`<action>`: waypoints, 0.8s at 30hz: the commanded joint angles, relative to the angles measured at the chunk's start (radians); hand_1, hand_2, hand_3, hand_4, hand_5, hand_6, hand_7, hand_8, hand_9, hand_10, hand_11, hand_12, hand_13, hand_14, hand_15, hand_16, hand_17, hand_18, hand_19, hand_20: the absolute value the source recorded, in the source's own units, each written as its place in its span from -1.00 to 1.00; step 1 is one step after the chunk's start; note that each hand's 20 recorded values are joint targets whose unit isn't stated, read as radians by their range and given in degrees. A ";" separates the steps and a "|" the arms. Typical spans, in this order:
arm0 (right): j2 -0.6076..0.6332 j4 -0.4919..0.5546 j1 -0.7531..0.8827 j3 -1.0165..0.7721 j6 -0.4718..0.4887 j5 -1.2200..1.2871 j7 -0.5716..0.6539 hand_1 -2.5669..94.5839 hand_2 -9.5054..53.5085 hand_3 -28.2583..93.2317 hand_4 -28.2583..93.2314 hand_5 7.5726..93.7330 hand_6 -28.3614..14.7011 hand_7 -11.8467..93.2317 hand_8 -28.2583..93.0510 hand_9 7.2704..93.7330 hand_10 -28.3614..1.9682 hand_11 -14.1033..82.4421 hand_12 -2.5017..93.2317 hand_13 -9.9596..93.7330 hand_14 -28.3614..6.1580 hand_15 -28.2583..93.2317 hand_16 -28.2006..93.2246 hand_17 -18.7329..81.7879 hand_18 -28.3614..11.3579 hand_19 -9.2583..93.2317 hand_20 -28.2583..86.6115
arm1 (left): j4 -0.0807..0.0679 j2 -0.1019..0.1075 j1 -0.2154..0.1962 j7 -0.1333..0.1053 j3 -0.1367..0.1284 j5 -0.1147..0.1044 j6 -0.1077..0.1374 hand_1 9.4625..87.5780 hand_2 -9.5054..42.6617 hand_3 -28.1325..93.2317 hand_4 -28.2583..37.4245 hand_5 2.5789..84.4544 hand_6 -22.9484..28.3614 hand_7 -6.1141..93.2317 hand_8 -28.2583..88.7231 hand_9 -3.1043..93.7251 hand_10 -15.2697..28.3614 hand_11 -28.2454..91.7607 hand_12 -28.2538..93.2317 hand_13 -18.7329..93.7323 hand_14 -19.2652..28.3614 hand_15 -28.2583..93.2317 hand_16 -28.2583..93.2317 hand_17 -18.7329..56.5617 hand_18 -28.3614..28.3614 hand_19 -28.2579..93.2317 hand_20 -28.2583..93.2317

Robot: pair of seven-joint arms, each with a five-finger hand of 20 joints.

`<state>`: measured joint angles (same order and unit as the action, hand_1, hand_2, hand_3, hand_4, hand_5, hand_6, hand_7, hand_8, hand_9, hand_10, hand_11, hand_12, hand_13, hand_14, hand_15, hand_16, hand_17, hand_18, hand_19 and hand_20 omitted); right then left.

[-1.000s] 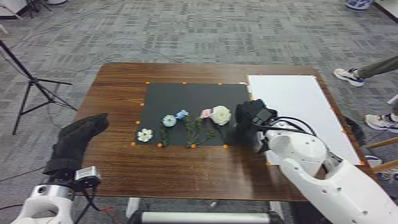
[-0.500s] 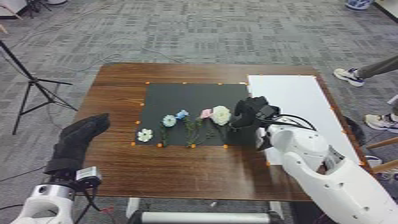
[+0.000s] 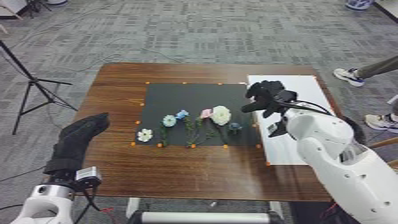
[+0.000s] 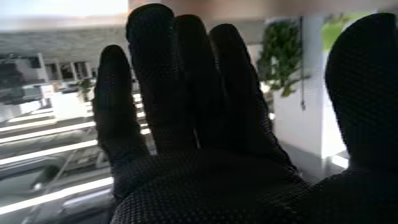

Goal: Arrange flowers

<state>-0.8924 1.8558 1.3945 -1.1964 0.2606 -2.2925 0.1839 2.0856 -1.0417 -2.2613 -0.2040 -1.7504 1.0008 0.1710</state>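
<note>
In the head view, my right hand [image 3: 265, 96] is over the border between the dark mat [image 3: 198, 93] and the white sheet, away from the flowers. My right hand [image 4: 209, 170] has its fingers straight in the right wrist view and holds nothing. On the mat lie a white flower [image 3: 145, 135], a light blue flower [image 3: 169, 120], a small blue flower [image 3: 182, 114], a pink flower [image 3: 206, 113], a large white flower [image 3: 220, 115] and a dark blue flower [image 3: 234, 127]. My left hand [image 3: 80, 132] rests open at the table's left side, touching no flower.
The white sheet [image 3: 286, 148] lies on the right of the brown table [image 3: 169, 172], partly under my right arm. Orange markers line the mat and sheet. A tripod [image 3: 32, 80] stands left of the table.
My right hand has moved away from the mat's right part, up and to the right, uncovering the dark blue flower. My left hand has stayed still.
</note>
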 commanded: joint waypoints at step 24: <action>-0.691 0.108 0.507 -0.628 0.018 1.094 -0.561 -0.81 -0.53 0.66 -0.80 0.06 0.20 -0.56 -0.66 -0.04 -0.20 -0.58 -0.68 -0.10 -0.30 -0.37 -0.22 -0.26 -0.50 -0.48 -0.04 | 0.038 -0.016 0.091 -0.261 0.072 -0.065 0.149 -0.52 0.30 0.57 -1.00 0.29 -0.05 -0.48 -0.67 0.23 0.33 -0.18 -0.35 0.14 0.48 -0.26 -0.58 -0.19 0.36 -0.43 -0.21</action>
<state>-1.5515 1.9616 1.8164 -1.8573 0.3777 -1.1774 -0.3218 2.1271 -1.0358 -2.1771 -0.4607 -1.6983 0.9279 0.3733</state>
